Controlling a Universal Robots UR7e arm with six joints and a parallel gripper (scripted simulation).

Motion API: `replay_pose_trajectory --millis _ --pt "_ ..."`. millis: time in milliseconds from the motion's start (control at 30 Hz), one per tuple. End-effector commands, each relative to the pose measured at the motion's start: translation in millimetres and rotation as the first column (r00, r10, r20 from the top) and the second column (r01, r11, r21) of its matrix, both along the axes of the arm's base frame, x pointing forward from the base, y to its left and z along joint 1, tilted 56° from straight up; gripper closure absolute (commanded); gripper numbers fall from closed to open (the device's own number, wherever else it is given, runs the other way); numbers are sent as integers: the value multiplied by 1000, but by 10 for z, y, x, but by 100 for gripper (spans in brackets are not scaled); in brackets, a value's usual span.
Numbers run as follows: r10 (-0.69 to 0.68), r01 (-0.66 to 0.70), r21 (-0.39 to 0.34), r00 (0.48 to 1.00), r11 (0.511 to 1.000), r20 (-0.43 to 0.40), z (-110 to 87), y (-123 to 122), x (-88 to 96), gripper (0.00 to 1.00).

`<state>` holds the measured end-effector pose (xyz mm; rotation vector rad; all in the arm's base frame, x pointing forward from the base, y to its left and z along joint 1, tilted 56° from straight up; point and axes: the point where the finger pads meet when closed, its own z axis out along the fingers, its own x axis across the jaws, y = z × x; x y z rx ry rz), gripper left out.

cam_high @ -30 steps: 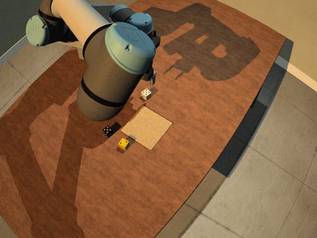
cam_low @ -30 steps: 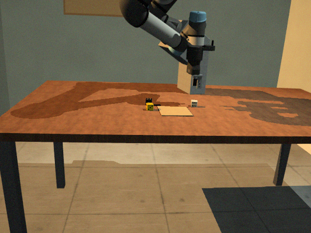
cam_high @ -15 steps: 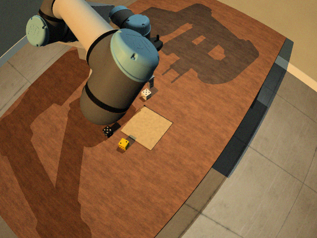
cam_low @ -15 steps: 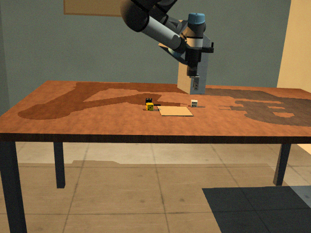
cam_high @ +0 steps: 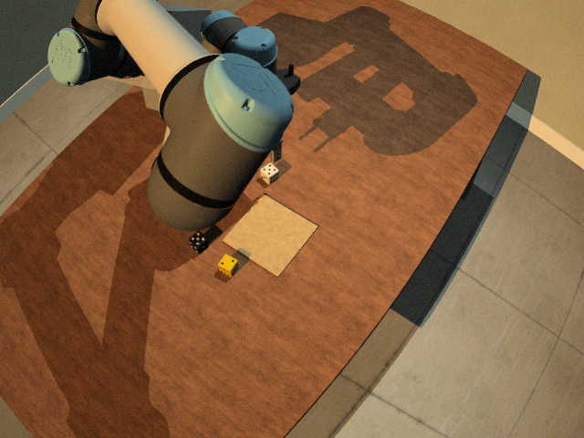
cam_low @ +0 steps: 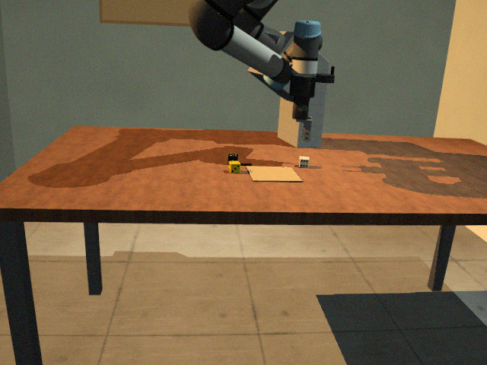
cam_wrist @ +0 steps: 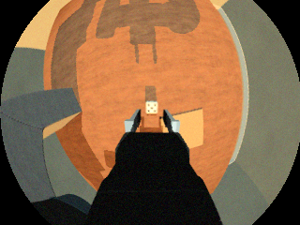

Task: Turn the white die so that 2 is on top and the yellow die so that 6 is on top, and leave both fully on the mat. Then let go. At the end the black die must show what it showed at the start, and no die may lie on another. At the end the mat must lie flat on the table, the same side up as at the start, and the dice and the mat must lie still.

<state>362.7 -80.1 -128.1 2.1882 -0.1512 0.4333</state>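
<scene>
Your empty claw [cam_low: 306, 134] [cam_wrist: 152, 114] hangs wide above the white die [cam_high: 269, 173] [cam_low: 303, 161] [cam_wrist: 151, 108], which sits off the mat [cam_high: 271, 234] [cam_low: 274, 173] [cam_wrist: 191, 128] with five up; you're likely starting its pickup, so align, descend, then grip for turning.

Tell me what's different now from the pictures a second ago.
The arm has shifted slightly: in the top view, its big elbow joint has moved a little right and down. The gripper is open, nothing taken hold of. The white die, yellow die, black die and mat stayed put.
</scene>
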Motion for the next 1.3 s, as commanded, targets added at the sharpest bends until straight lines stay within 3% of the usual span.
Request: replay_pose_trajectory --millis 0,1267 --pt "1 -1 0 1000 1000 1 2 3 1 13" --pt "0 0 0 1000 1000 1 -38 -53 19 13"
